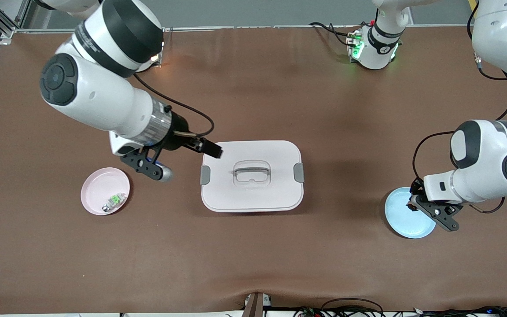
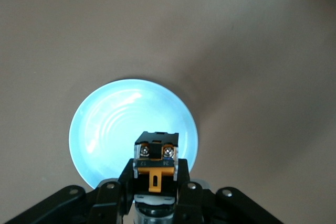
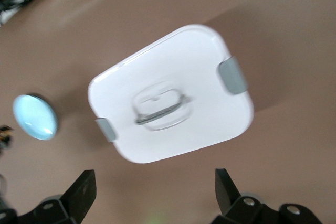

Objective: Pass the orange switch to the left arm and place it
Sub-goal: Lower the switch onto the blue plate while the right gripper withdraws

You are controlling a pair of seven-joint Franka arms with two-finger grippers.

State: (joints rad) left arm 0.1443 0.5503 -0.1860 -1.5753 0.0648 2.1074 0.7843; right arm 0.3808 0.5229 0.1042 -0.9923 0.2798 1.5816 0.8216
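The left white robot arm with black joint bands point(image 1: 491, 165) reaches in from its end of the table, forearm bent low, wrist turned down. Its black two-finger left gripper point(image 2: 155, 174) is clamped on the small black switch with an orange middle part point(image 2: 156, 161), held in the air over the round light-blue plate point(image 2: 105, 129).

The right white arm point(image 1: 104, 94) stretches toward the table's middle, raised. Its black two-finger right gripper point(image 3: 155, 192) hangs with jaws spread wide, holding nothing, over the brown table beside the white rounded-rectangular plastic box point(image 3: 173, 93).

A robotics lab: two arms point(image 1: 104, 88) bolted along a brown-covered table point(image 1: 253, 264).
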